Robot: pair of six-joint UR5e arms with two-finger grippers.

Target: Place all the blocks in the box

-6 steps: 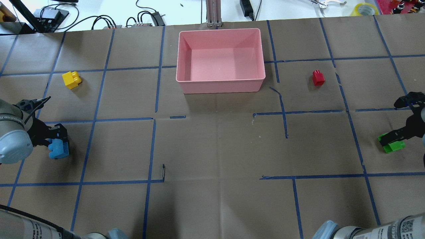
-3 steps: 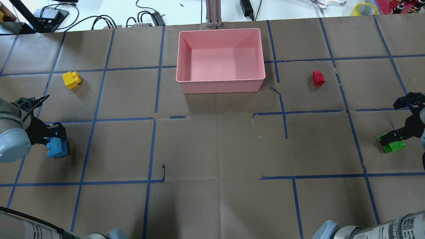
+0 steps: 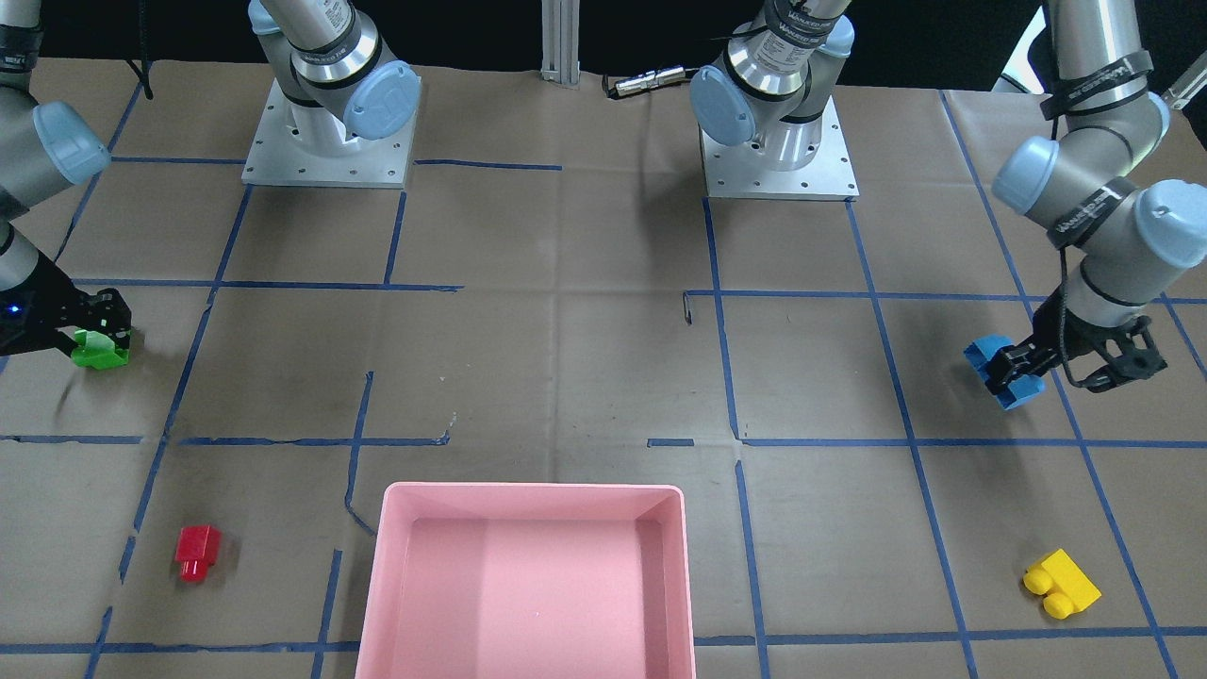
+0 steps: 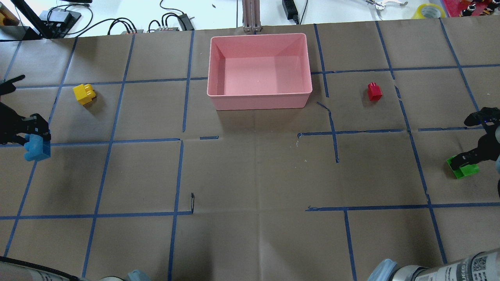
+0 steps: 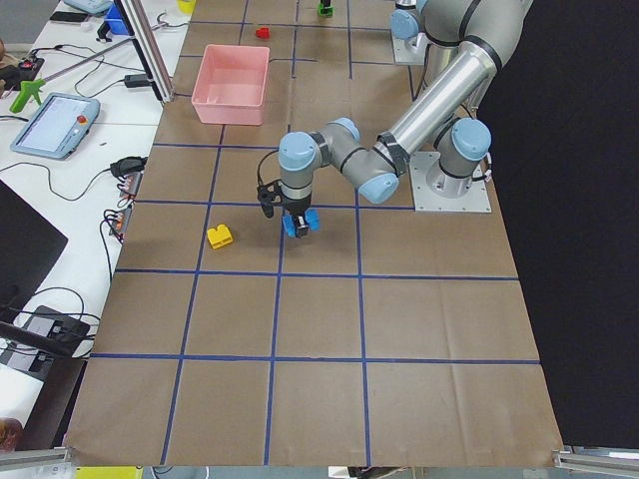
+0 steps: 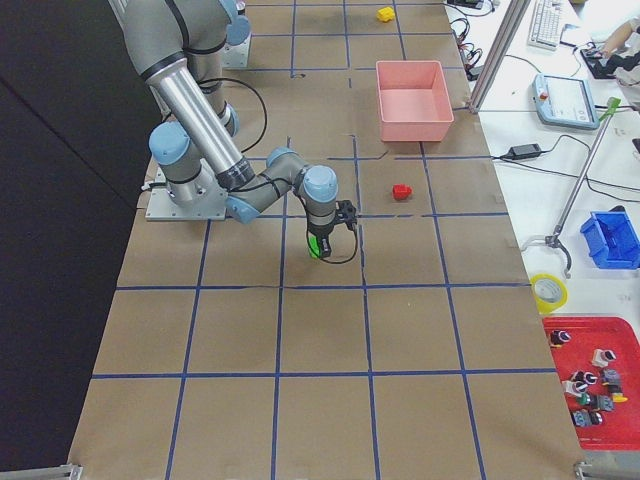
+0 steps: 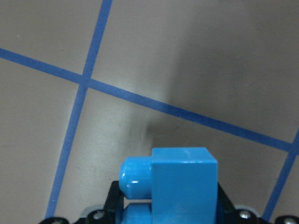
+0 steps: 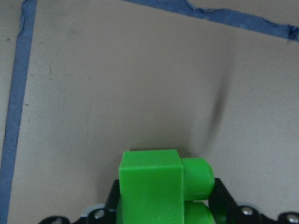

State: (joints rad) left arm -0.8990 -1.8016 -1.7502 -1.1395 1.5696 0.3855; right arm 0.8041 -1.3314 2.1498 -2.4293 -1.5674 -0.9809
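My left end effector (image 3: 1016,371) is pinching the blue studded plastic toy brick (image 7: 185,186) at the far left of the brown paper-covered counter (image 4: 250,175). My right end effector (image 4: 466,160) is clamped on the green studded plastic brick (image 8: 152,186) at the far right. In the wrist views each brick sits square between the fingers with its studs pointing sideways. From the shadows beneath, I judge the green brick is still resting on the paper and the blue one well above it.

The shallow pink plastic box (image 4: 259,102) stands at the middle of the counter's far side, well apart from both arms, and nothing lies in it yet. The step in hand, as I read it, is the carry.

To do it well, I would raise each brick comfortably above the wall height before moving sideways, so neither clips the near rim. I would also stagger the arms, because both converge on the same box. The left goes to the box's left half and the right to its right half.

I would release low over the floor so the bricks do not bounce out.

The yellow two-stud brick (image 4: 84,93) and the small red brick (image 4: 374,91) lie on the counter to either side of the box. They sit close to the likely paths, so I would pass above them.
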